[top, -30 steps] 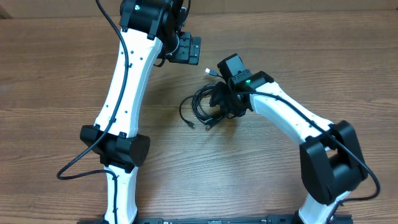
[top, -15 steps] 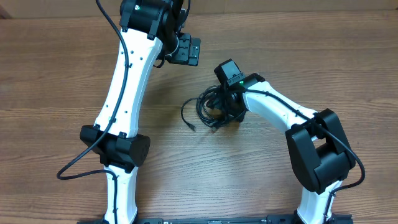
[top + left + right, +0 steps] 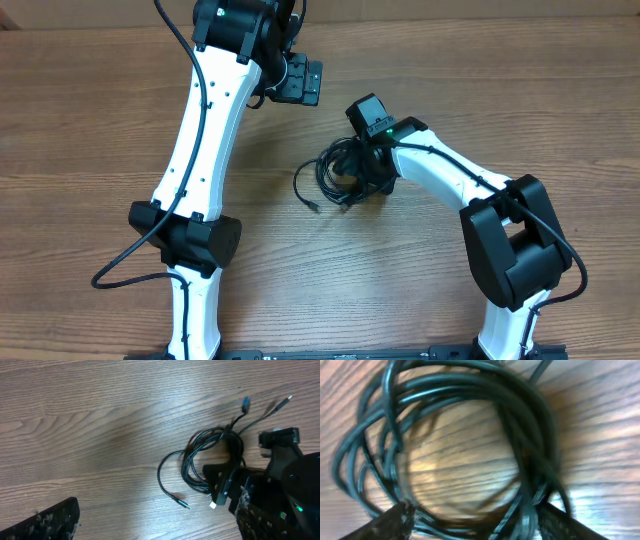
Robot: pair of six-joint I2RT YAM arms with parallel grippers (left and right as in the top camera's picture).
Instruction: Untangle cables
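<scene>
At the middle of the counter [image 3: 100, 150], the right gripper [image 3: 475, 520] has come down over the cables [image 3: 335, 175], jaws spread wide straddling the coil, nothing pinched yet. Bundle's barely budged, still knotted. Left gripper [image 3: 300, 80] hangs open, well away.

Surface: wooden table [image 3: 80, 120], brown, with the grain running left to right.
On it: thin black cables [image 3: 335, 172], one tangled coil near the middle.
Beside the coil: plug ends [image 3: 313, 205], flat on the wood.
</scene>
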